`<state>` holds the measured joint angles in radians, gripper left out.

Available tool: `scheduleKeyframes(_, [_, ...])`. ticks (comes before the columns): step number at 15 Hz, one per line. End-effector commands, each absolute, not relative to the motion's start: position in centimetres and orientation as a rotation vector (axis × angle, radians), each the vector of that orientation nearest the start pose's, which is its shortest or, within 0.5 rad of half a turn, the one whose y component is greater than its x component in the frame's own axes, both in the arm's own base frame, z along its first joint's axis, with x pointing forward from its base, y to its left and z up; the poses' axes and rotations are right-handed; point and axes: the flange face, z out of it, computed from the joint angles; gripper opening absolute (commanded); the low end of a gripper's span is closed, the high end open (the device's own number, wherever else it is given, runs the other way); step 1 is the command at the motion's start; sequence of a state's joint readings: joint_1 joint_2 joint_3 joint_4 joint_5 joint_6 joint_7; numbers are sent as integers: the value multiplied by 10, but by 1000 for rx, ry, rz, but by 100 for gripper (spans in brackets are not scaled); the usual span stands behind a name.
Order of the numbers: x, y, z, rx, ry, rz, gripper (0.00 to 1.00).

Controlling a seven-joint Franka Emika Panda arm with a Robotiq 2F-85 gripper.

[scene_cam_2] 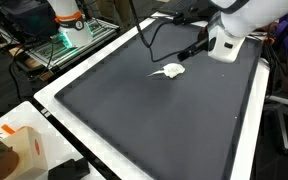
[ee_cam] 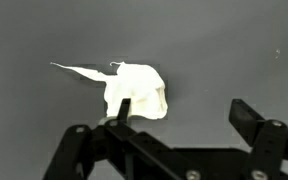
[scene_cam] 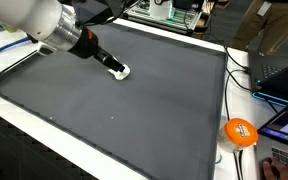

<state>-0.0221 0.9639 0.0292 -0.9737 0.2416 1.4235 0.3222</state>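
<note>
The tool hangs with jaws wide apart. The white cloth lies by one jaw, not in the middle, tail pointing away.

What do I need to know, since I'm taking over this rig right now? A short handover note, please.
Hand: open, holding nothing, low over the grey mat.
Things: a white crumpled wad with a thin tail lies on the mat well in from its edges, seen in both exterior views. In the wrist view it sits at one finger, not centred between the two; contact cannot be told.
Done: hand is at the wad.
Left: no grip yet; the wad is unlifted. It probably needs centring between the fingers before closing.
</note>
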Motion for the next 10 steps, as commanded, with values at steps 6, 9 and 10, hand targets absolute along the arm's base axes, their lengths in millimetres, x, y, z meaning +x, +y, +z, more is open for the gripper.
scheduleKeyframes(6, [727, -12, 224, -2657, 652, 813, 100])
scheduleKeyframes(9, [723, -16, 220, -2680, 716, 850, 100])
scheduleKeyframes(10, [722, -17, 219, -2683, 730, 862, 100])
